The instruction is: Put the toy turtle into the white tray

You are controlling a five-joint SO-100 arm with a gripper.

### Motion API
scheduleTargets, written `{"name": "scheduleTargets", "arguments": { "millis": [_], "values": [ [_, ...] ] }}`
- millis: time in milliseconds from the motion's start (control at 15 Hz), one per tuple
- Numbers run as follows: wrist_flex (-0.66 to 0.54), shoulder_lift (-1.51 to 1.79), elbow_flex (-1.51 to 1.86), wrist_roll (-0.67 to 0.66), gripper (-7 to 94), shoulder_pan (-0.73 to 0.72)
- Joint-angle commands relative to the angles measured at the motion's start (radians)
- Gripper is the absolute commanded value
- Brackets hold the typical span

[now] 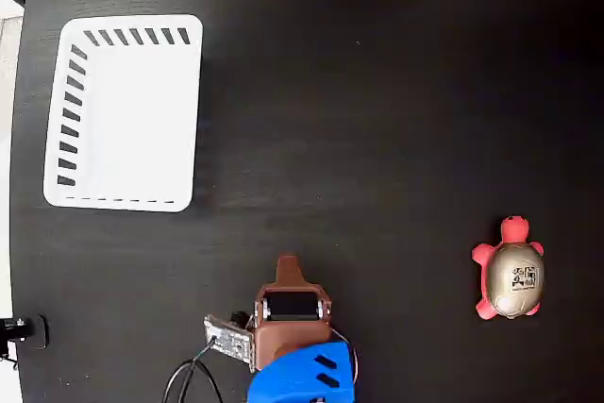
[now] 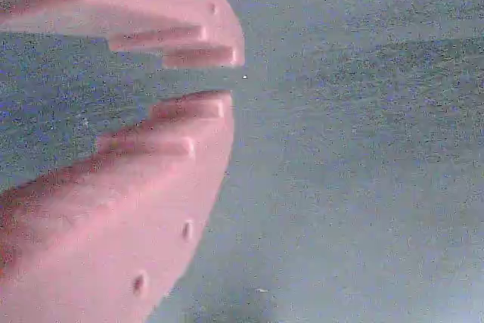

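From overhead in the fixed view, the turtle (image 1: 511,277) sits on the dark worktop (image 1: 377,92) at the lower right, its red-pink head pointing toward the top of the picture and its gold shell showing a small black printed mark. Nothing touches it. The tray (image 1: 127,112) lies far off at the upper left, flat on the worktop, with dark slots along its top and left walls and nothing inside it. The two are well apart, almost at opposite corners of the scene.

The arm comes in from the bottom edge, between them but closer to the tray's side. Its blue body (image 1: 304,377) is lowest, then a brown wrist block, and the gripper (image 1: 287,262) pokes up as a narrow brown tip. A small circuit board with trailing wires (image 1: 226,339) hangs at the arm's left. The gripper is not near the turtle or the tray.

In the wrist view, the pink-looking gripper (image 2: 219,77) fills the left half, with a thin gap between its ridged tips: nearly together and gripping nothing. Beyond it only bare, blurred worktop (image 2: 363,149) shows.
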Motion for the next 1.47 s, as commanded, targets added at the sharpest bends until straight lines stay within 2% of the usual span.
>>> {"name": "scheduleTargets", "arguments": {
  "millis": [0, 1000, 1133, 1267, 1400],
  "values": [
    [0.006, 0.011, -0.006, 0.011, 0, -0.008],
    [0.006, 0.011, -0.008, 0.009, 0, -0.015],
    [-0.017, -0.048, -0.049, 0.080, 0, 0.046],
    [-0.078, -0.215, -0.183, 0.115, 0, 0.167],
    [-0.078, -0.399, -0.356, 0.153, 0, 0.316]
  ]
}}
